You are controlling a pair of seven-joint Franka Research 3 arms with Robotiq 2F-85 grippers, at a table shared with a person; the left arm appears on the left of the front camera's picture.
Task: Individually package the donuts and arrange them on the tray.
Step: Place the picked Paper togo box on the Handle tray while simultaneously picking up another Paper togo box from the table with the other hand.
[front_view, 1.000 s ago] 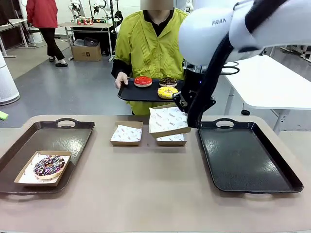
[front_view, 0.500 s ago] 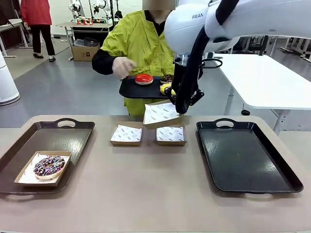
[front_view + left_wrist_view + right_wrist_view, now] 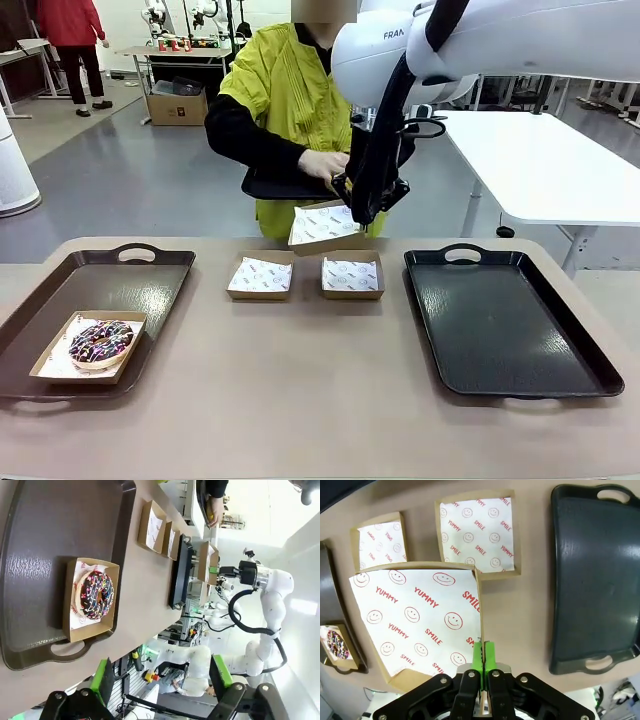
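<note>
The right pincer (image 3: pixel 483 650), clenched on the box (image 3: pixel 415 620) rim, should hold it level by the person's hand (image 3: pixel 322 163); left pincer (image 3: pixel 162 677) gapes

Your right gripper (image 3: pixel 483 647) showed black with green pads against a kraft-brown box (image 3: pixel 420 625), its white liner printed with red smiley faces, YUMMY and SMILE. Left of the glossy black tray (image 3: pixel 510 330), two more boxes (image 3: pixel 261 276) matched it on the tan table (image 3: pixel 300 420). Farther left, a dark brown tray (image 3: pixel 150 275) carried a chocolate donut (image 3: pixel 100 342) flecked pink and white. The person's jacket (image 3: pixel 290 90) was lime-yellow.
</note>
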